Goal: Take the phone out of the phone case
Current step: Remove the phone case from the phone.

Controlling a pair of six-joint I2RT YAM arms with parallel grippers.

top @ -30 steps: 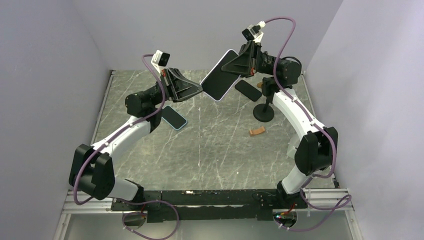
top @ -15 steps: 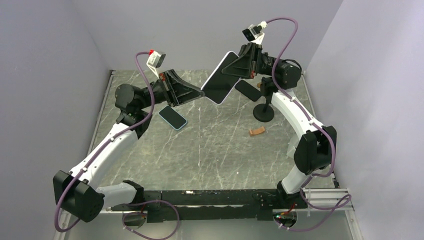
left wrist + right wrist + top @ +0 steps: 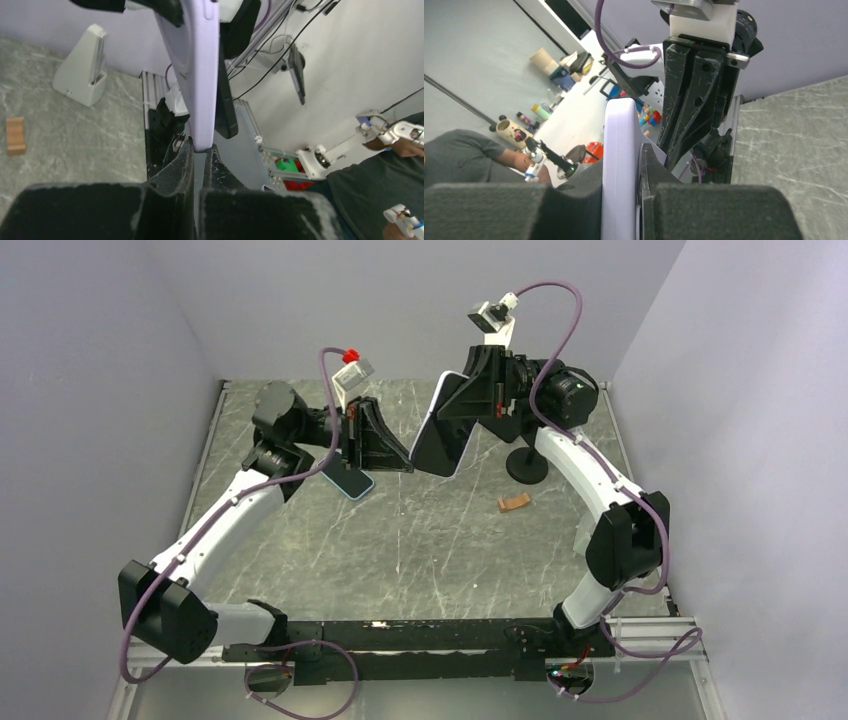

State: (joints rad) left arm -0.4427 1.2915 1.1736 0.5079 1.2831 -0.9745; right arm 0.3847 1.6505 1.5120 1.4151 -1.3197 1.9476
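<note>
The phone in its lilac case [image 3: 440, 435] is held in the air over the middle back of the table, tilted on edge. My right gripper [image 3: 462, 410] is shut on its upper part; in the right wrist view the lilac case edge [image 3: 619, 170] runs between the pads. My left gripper [image 3: 408, 462] is shut on the case's lower corner; in the left wrist view the case [image 3: 200, 75] hangs down into the closed fingertips [image 3: 186, 155]. The phone's dark screen side [image 3: 225, 100] shows beside the case.
A second phone with a blue edge [image 3: 347, 477] lies on the marble table under my left arm. A black round-base stand [image 3: 527, 462] and a small brown block [image 3: 514, 503] sit at the right. Grey walls enclose the table.
Both arms have turned the cased phone a little more upright in the top view, its screen still facing the camera, and lowered it. My left wrist rolled and moved down, still gripping the lower corner.
</note>
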